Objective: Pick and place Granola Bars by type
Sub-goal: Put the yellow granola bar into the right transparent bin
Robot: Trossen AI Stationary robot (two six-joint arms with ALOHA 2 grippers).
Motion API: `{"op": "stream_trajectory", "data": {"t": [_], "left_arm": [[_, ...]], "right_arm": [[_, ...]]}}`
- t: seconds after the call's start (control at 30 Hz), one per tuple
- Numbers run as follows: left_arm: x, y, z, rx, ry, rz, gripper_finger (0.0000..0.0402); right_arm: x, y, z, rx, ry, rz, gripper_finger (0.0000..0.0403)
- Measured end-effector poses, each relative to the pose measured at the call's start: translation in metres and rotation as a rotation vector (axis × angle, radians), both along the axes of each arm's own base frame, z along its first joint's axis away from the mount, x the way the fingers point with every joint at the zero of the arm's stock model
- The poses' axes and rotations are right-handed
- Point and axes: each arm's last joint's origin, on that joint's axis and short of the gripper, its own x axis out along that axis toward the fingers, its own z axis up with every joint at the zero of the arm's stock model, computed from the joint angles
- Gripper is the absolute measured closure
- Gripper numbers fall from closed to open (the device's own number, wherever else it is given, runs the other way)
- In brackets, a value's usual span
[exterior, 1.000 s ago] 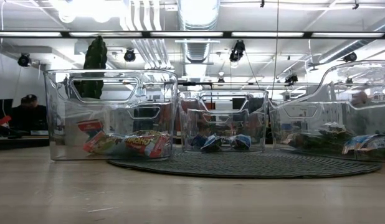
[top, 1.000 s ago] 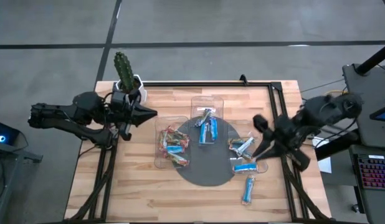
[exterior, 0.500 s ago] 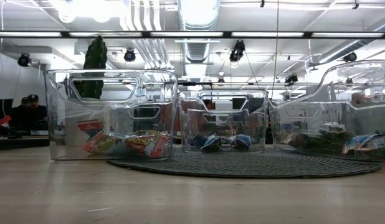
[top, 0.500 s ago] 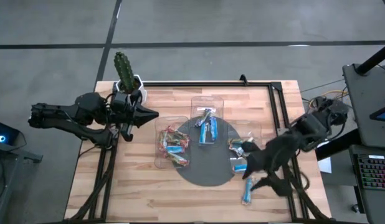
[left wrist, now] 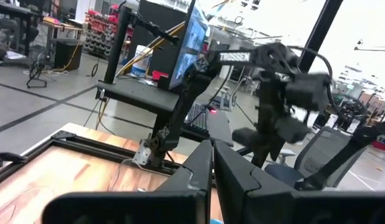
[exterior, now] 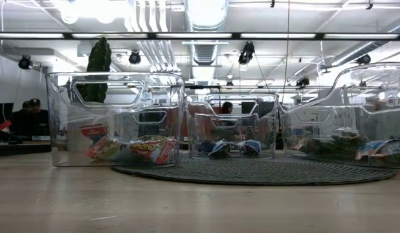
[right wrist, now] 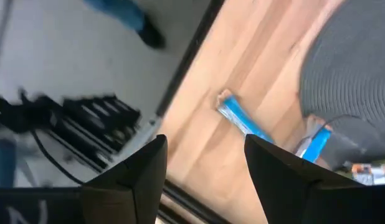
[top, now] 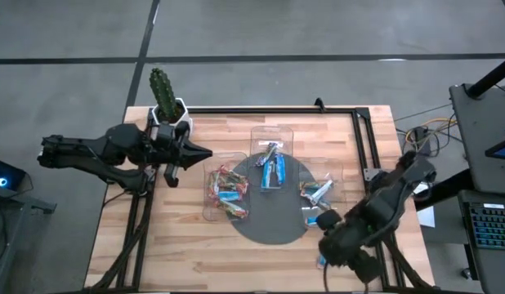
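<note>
Right gripper [top: 328, 255] hangs well above the table at the lower right of the high view, over the near-right table edge, fingers [right wrist: 286, 171] spread apart with nothing between them. In the right wrist view a loose blue bar [right wrist: 242, 121] lies flat on bare wood ahead of the gap between the fingers, not touching either finger; a second blue bar [right wrist: 316, 144] shows just beyond it at the edge of the round grey mat [right wrist: 361, 68]. In the high view the loose bar is mostly hidden under the right arm, only a sliver of blue at the gripper. Left gripper [top: 205, 152] is parked at the upper left of the high view, just left of the left tray, fingers [left wrist: 199, 177] pressed together, empty, pointing toward frame centre. Three clear trays stand around the mat: left tray [top: 211, 208] holds red-orange bars [top: 220, 175] plus a blue one, middle tray [top: 273, 131] holds blue bars [top: 273, 171], right tray [top: 334, 167] holds blue and silvery bars [top: 318, 192]. Low view shows the same trays in a row, the red-orange wrappers in the tray at frame left, neither gripper in sight. Potted cactus [top: 163, 94] is at the upper left table corner, behind the left arm. Wooden table [top: 179, 245] is framed by black rails.
</note>
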Motion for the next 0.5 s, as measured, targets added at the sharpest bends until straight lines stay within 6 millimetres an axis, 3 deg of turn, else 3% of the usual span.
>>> {"op": "stream_trajectory", "data": {"t": [0.33,0.5], "left_arm": [[0.004,0.000,-0.002,-0.003,0.014,0.000,0.0401],[0.004,0.000,-0.002,-0.027,0.014,-0.003,0.0401]], "right_arm": [[-0.002,0.033,-0.047,-0.301,-0.064,0.290,0.0204],[-0.010,0.041,-0.073,-0.348,-0.039,0.363,0.0211]]}}
